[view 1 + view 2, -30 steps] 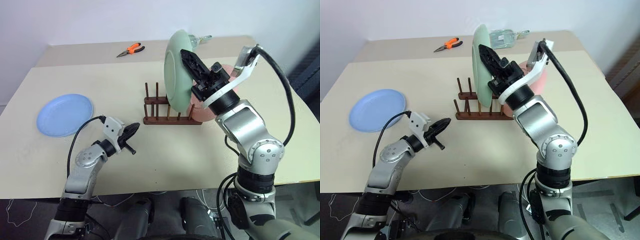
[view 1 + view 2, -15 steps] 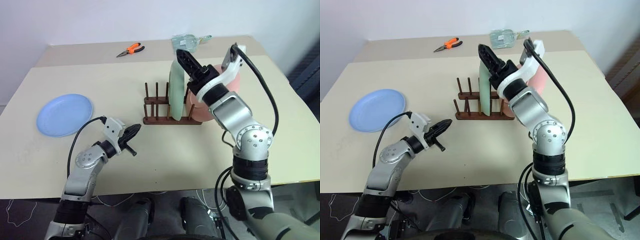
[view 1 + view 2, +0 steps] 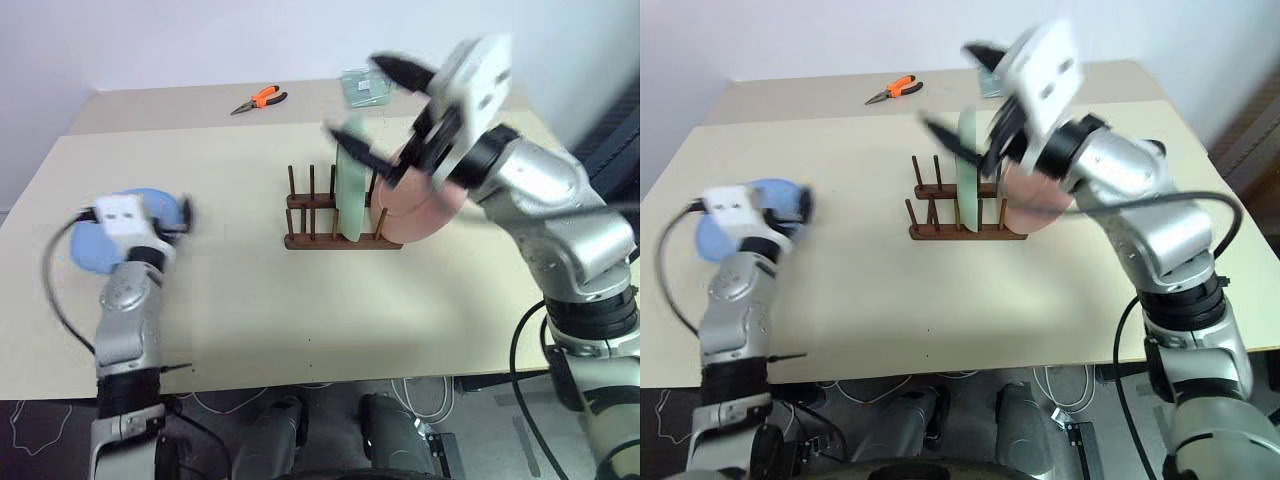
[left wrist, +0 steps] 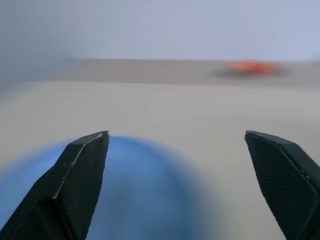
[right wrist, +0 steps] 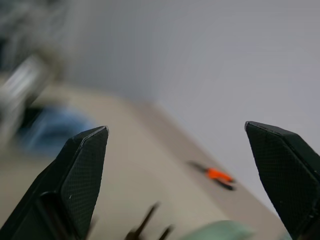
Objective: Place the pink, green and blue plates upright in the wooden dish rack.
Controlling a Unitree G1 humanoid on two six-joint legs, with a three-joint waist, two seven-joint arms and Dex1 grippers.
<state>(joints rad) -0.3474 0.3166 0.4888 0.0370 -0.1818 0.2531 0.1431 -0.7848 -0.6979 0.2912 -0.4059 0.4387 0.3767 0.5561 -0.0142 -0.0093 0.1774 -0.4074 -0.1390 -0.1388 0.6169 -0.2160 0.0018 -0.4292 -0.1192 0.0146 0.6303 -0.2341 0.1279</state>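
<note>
The green plate, standing upright in the wooden dish rack (image 3: 335, 220), and the pink plate (image 3: 420, 205), leaning at the rack's right end, sit below the open right gripper (image 3: 372, 105); the blue plate (image 4: 125, 200) lies beneath the open left gripper (image 4: 177, 185) on the worktop (image 3: 300, 300).

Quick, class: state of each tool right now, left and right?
Left tool: open, holding nothing, over the blue plate.
Right tool: open, holding nothing, above the green plate standing in the wooden rack.
</note>
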